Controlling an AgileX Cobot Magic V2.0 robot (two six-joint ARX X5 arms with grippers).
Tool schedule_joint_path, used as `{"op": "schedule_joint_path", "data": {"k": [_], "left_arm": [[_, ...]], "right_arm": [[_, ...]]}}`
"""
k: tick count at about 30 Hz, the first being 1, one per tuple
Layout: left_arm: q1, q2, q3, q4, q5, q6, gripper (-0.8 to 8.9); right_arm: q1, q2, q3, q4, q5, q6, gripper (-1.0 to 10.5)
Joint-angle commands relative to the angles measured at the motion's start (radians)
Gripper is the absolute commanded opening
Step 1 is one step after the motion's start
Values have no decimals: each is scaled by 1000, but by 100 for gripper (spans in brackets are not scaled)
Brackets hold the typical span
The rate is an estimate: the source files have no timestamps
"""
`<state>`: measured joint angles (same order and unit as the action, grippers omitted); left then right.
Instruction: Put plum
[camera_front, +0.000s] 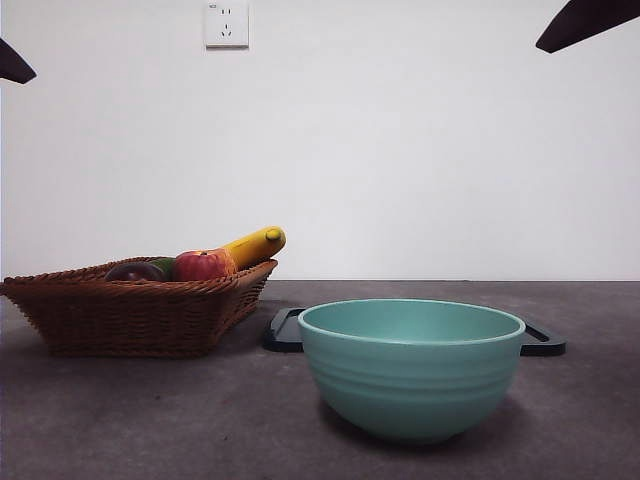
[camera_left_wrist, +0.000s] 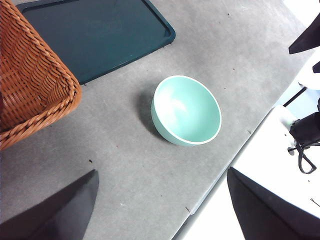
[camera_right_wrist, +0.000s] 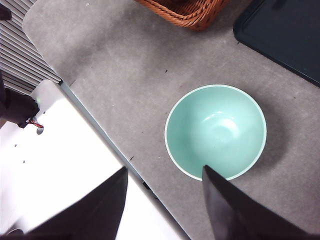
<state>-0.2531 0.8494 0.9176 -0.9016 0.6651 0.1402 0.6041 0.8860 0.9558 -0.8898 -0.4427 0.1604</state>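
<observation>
Nearest the front camera stood the green bowl (camera_front: 411, 366), with the dark tray (camera_front: 285, 330) behind it and the wicker basket (camera_front: 135, 308) off to one side. Only that view showed what lay in the basket: the plum (camera_front: 134, 271) beside a red apple (camera_front: 203, 266) and a banana (camera_front: 256, 244). My wrist views showed just the basket's corner, the tray and the bowl's bare inside, with my left claw (camera_left_wrist: 162, 210) and right claw (camera_right_wrist: 165, 200) both hanging released above the table (camera_left_wrist: 125, 160), well apart from the plum.
</observation>
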Motion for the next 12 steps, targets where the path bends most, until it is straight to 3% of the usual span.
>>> {"op": "schedule_joint_path", "data": {"k": [1,9,12], "left_arm": [[-3,5,21,4,9,6,404],[-3,5,21,3,9,6,379],[-3,5,21,3,9,6,235]], "right_arm": [[9,8,19,6,-2,-13,237],[9,8,19,6,-2,-16,231],[9,8,19,6,-2,-19,121]]}}
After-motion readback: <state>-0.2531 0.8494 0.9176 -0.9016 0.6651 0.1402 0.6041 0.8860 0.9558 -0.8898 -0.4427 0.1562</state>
